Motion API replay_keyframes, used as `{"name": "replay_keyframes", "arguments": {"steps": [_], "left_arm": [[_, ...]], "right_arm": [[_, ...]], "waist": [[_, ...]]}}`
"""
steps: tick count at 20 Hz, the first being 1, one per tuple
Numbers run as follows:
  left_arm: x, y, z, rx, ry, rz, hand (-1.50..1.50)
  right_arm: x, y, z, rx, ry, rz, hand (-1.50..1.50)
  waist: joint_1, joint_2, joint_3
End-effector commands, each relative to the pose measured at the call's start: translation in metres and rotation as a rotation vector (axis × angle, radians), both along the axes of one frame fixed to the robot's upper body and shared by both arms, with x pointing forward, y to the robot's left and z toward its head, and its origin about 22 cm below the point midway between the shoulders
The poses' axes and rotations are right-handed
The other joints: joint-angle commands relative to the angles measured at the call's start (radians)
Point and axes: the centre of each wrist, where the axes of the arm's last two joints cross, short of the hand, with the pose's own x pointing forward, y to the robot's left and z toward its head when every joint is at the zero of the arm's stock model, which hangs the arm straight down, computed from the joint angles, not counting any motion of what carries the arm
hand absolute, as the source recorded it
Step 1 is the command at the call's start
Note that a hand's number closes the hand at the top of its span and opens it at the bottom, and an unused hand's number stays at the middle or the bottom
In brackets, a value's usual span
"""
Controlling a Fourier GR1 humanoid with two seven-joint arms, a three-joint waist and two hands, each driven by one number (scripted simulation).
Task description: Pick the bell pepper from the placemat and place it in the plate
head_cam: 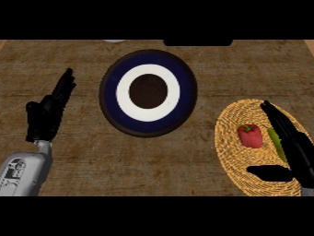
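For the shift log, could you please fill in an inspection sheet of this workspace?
Surface: brown wooden counter.
Job's things: red pepper on the woven placemat; plate left of the mat, nothing on it.
Clutter: green item on the mat beside the pepper, partly hidden.
Hands: right hand open over the mat, right of the pepper; left hand open, resting at left.
Cables: nothing seen.
Surroundings: dark object and pale object at the far edge.

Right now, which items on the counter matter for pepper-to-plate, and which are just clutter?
Job items:
red bell pepper
round woven straw placemat under it
round plate with dark blue rim and white ring
right hand, open beside the pepper

Not needed:
green vegetable on the placemat, partly hidden
left hand, open, resting at left
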Motion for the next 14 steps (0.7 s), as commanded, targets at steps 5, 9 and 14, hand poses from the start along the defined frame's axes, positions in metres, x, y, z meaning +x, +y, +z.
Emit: {"name": "replay_keyframes", "arguments": {"steps": [5, 9, 14], "left_arm": [[0.008, -0.004, 0.014, -0.008, 0.013, -0.018, 0.0], [-0.01, -0.012, 0.0, 0.008, -0.004, -0.009, 0.0], [-0.008, 0.009, -0.013, -0.003, 0.002, -0.013, 0.0]], "right_arm": [[0.017, -0.01, -0.019, 0.009, 0.035, -0.007, -1.5], [0.025, -0.002, -0.028, -0.003, -0.072, -0.007, 1.5], [0.04, -0.012, -0.027, -0.031, -0.096, -0.026, 1.5]], "waist": [[-0.002, 0.0, 0.0], [0.002, -0.001, 0.0], [0.002, 0.0, 0.0]]}}
